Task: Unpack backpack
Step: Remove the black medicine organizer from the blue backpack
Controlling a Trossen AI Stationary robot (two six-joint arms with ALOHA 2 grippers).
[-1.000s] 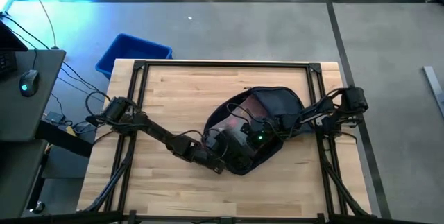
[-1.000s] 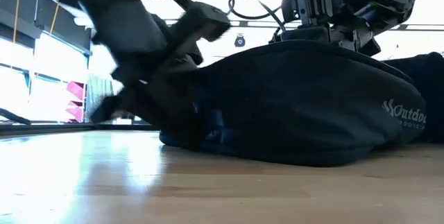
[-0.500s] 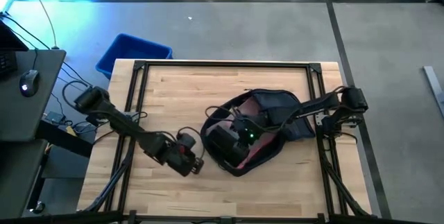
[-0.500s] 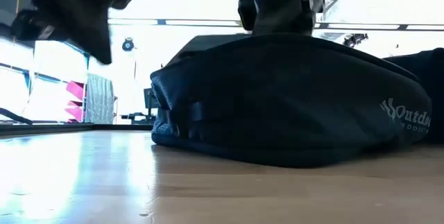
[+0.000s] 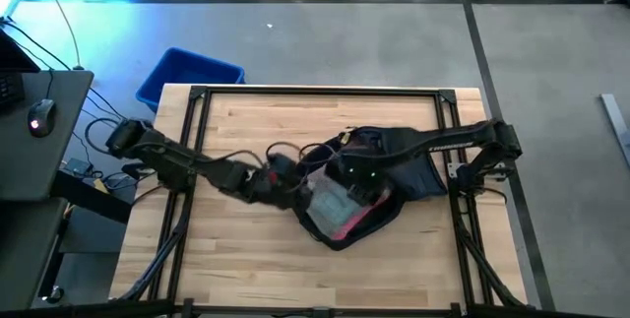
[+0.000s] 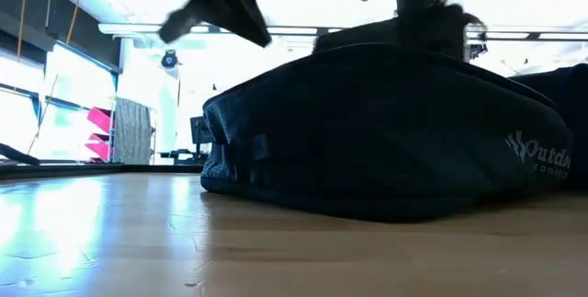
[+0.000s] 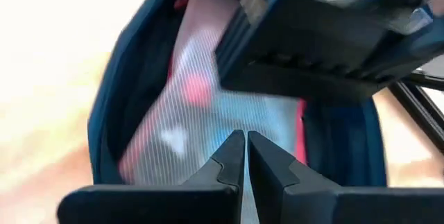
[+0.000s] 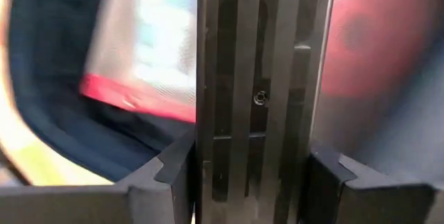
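We see the left gripper [image 7: 244, 156] with its fingers pressed together on nothing, just above the open mouth of the backpack [image 5: 394, 156]. The right gripper [image 8: 260, 161] clamps a flat ribbed grey panel [image 8: 260, 57] over the backpack's opening. Inside lies a striped red-and-white pouch [image 7: 208, 106]. The backpack lies on the table [image 5: 246, 269].

Motion blur smears the left gripper [image 6: 220, 3] in the low view, so its outline is lost there. Beyond its jaws in the left wrist view, the red-edged packet [image 7: 208, 113] inside the backpack [image 5: 384, 175] is too blurred to identify. A dark ridged object [image 8: 260, 92] between the right gripper's jaws covers the middle of the right wrist view and hides part of what lies beyond.
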